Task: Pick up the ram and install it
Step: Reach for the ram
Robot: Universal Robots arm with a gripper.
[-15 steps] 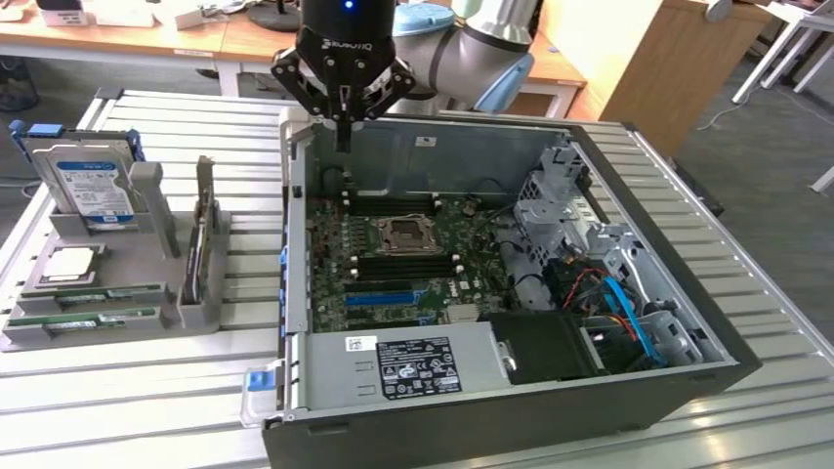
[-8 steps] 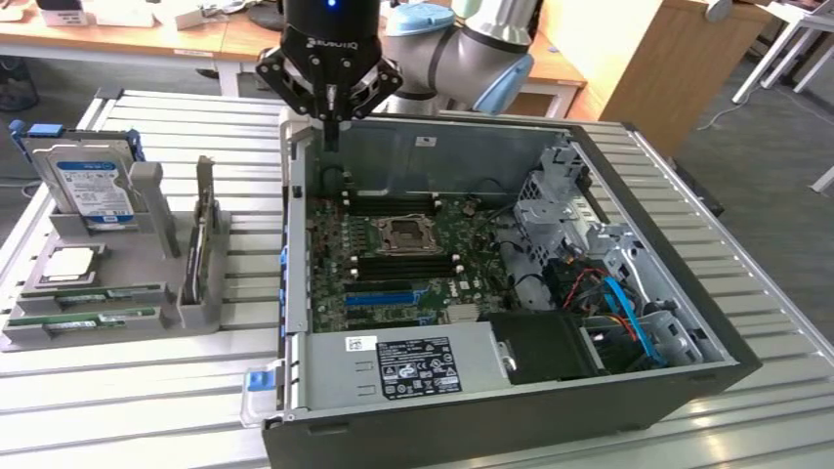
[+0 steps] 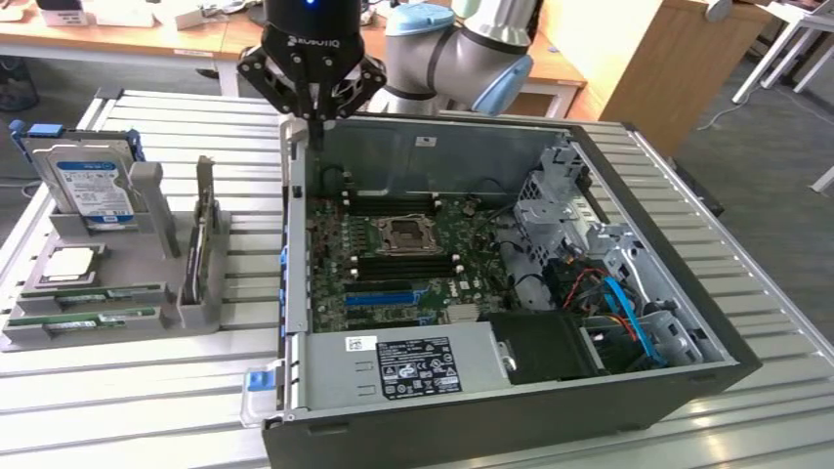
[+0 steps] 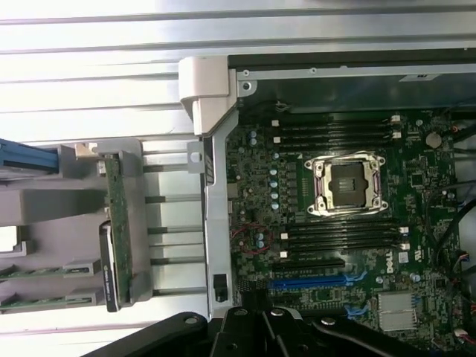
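A wide table of silver metal slats (image 3: 156,391) carries everything. On it lies a large black computer case (image 3: 521,420), open at the top, so the green motherboard (image 3: 450,220) inside can be seen. A grey box-shaped power supply with a black label (image 3: 391,366) sits at the near side of the case. A silver and light-blue robot arm (image 3: 489,49) stands behind the case.

On the exterior view's left, beside the case, stands a grey plastic holder rack (image 3: 146,191). A boxy silver drive with a blue-white label (image 3: 92,191) stands upright in its far part.

The black gripper (image 3: 312,119) hangs above the far left corner of the case, fingers pointing down. Its fingers are pressed together and hold nothing.

The ram (image 3: 94,296), a long narrow green circuit-board stick, lies in a slot at the near end of the rack, with a second similar stick just beside it. It is well apart from the gripper. The square metal processor socket (image 3: 406,233) sits in the middle of the motherboard, between rows of long black slots.
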